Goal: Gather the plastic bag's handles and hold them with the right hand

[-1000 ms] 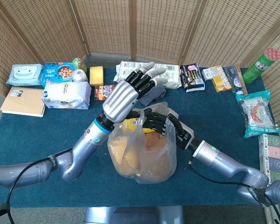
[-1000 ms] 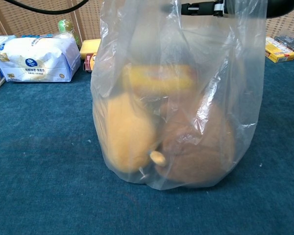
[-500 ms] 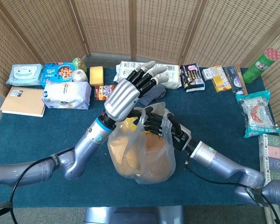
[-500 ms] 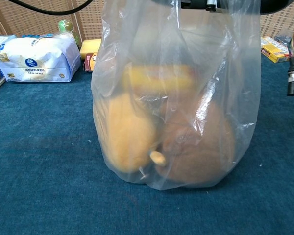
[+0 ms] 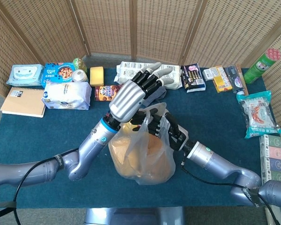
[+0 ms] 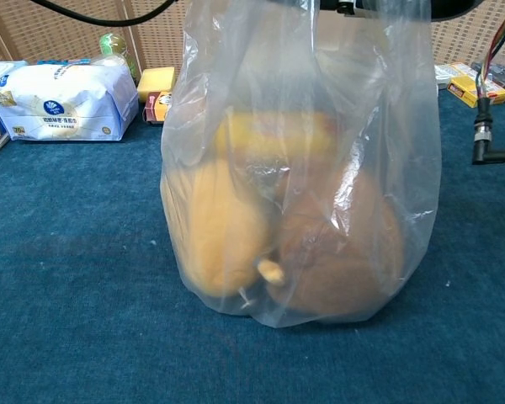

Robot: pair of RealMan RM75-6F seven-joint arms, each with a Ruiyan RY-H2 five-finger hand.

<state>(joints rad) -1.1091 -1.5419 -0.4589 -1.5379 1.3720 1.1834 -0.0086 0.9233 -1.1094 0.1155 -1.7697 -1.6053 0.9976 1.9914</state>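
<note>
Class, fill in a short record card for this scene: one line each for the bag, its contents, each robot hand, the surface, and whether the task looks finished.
Bag: clear plastic bag, upright on the table.
Contents: rounded yellow-brown items and a yellow packet; exact kind unclear.
Right hand: right hand at the bag's top, dark fingers in among the handles; firm grip not confirmable.
Left hand: left hand above the bag, fingers extended and apart, holding nothing.
Surface: blue table cloth.
Task state: handles at the right hand, gathering looks under way.
</note>
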